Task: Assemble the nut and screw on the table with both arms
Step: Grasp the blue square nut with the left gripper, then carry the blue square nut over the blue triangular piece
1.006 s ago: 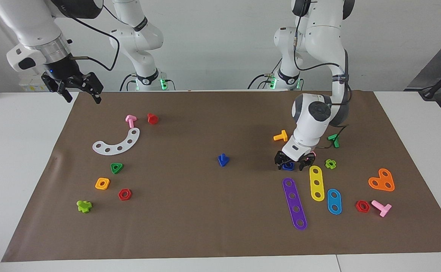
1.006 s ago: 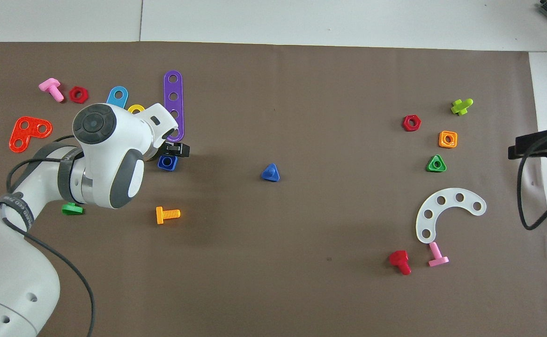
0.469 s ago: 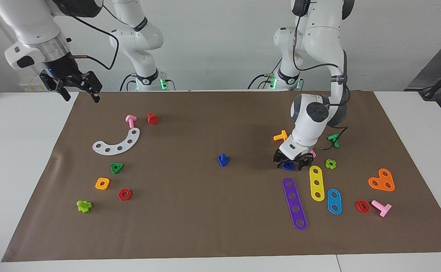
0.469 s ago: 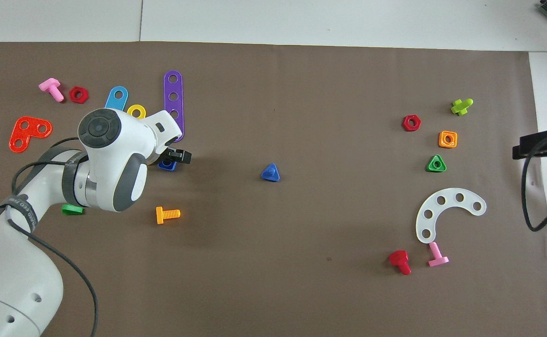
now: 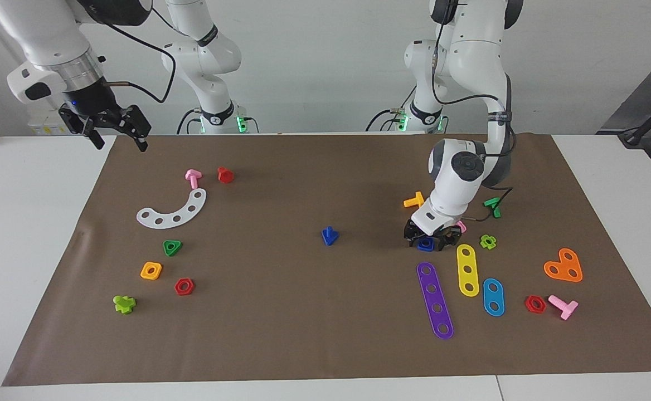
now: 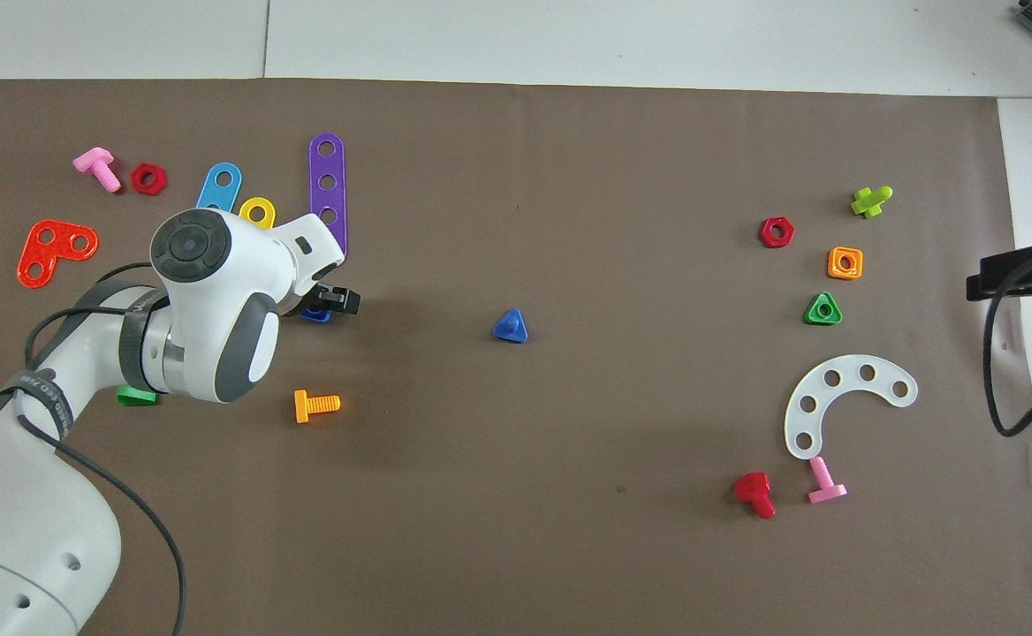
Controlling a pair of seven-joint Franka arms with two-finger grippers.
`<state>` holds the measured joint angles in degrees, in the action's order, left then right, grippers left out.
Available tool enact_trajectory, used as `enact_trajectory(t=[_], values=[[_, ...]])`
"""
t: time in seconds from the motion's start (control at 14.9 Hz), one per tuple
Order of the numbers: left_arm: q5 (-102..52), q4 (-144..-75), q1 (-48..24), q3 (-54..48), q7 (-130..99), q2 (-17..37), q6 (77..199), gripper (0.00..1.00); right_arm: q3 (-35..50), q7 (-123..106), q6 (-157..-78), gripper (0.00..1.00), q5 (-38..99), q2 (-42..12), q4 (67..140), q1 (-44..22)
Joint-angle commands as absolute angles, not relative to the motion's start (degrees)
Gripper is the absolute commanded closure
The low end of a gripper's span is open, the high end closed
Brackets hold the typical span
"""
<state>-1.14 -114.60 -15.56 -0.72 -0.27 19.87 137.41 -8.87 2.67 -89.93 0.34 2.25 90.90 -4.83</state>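
In the facing view, the right gripper [image 5: 118, 135] waits raised over the mat's edge at the right arm's end of the table [image 5: 19, 234], jaws spread wide and empty; overhead, only its cropped tip shows. The screw [image 5: 329, 236] stands head-down mid-mat. The left gripper [image 5: 430, 240] sits low on the mat, fingers straddling the nut [image 5: 426, 243]; whether they already pinch it cannot be told. Overhead, the wrist hides most of the nut. A pink piece [image 5: 461, 226] peeks out beside the wrist, mostly hidden.
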Motion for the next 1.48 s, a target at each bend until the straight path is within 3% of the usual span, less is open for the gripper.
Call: enact_trajectory(t=[0.0,0.07,0.13,0.27,0.34,0.67,1.41], values=[[-0.44,-116.54,-16.52,0.09,0.44,18.19,137.11,0.17,-8.26,1.5,-88.95,0.0,-0.09,2.02,90.53,-4.22],[-0.44,-116.54,-16.44,0.09,0.35,17.93,137.02,0.21,-8.26,1.49,-88.95,0.0,0.0,2.11,90.53,-4.22],[-0.44,-116.54,-16.35,0.09,0.35,17.67,136.93,0.32,-8.26,1.49,-88.95,0.0,0.0,2.11,90.53,-4.22],[-0.53,-116.37,-16.52,0.09,-0.35,17.23,136.15,0.84,-8.26,1.49,-88.95,0.0,0.0,2.11,90.53,-4.22],[-0.53,-116.37,-16.52,0.09,-0.35,17.23,135.88,0.98,-8.26,1.49,-88.95,0.0,0.0,2.11,90.53,-4.22],[-0.53,-113.74,-16.61,0.18,-1.75,16.79,133.34,1.0,-8.26,1.49,-88.95,0.0,0.09,2.11,90.53,-4.22],[-0.88,-95.29,-24.77,0.26,-20.72,21.27,120.15,1.0,-8.26,1.49,-88.95,0.0,0.09,2.02,90.53,-4.22]])
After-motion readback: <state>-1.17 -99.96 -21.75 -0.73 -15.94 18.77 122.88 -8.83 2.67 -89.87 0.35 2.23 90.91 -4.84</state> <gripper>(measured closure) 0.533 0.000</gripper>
